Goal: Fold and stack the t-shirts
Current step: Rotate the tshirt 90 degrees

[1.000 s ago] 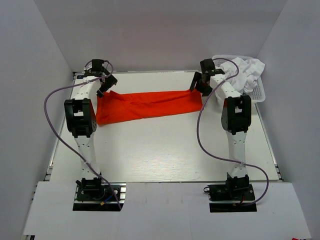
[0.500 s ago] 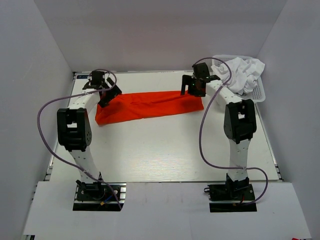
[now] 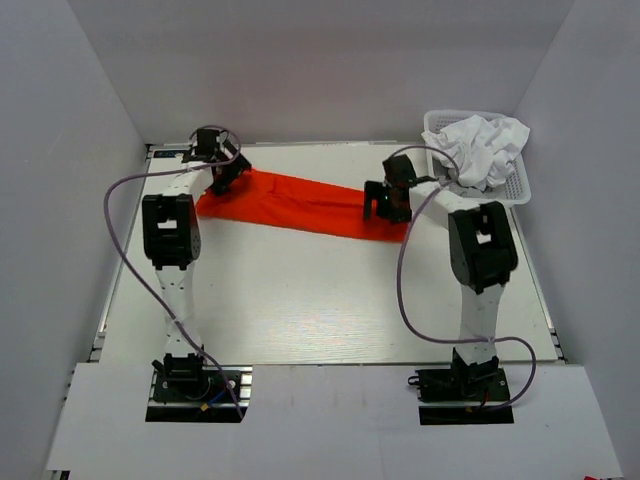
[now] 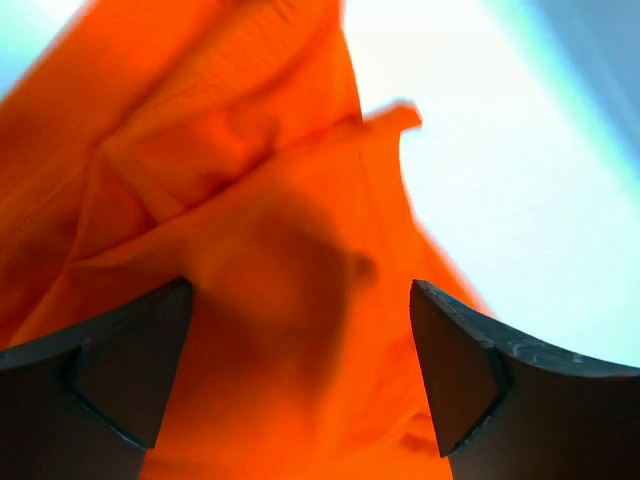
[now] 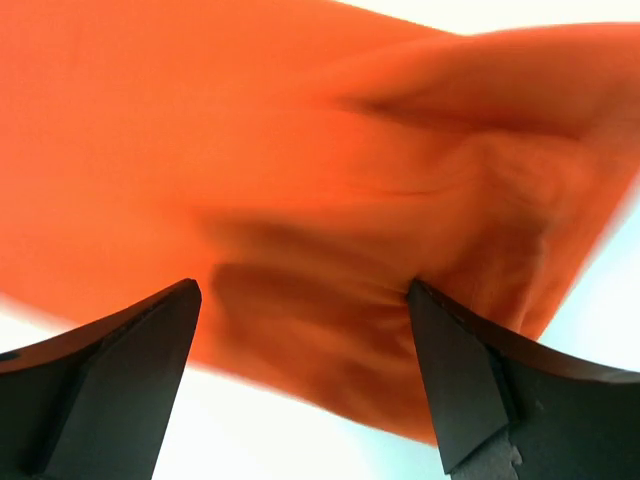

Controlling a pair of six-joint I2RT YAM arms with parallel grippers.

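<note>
Left gripper (image 4: 300, 292) and right gripper (image 5: 303, 288) gape apart over the orange t-shirt's (image 3: 300, 200) opposite ends.

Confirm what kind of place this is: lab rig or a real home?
Probably a lab test cell, not a home: plain white panel walls box in the table, and the left arm and right arm are mounted at its near edge.

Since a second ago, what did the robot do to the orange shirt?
The left end effector moved slightly to the right, the right end effector came nearer, and both ends of the orange shirt shifted, so it now lies slanted. The white shirts stayed in the basket.
</note>
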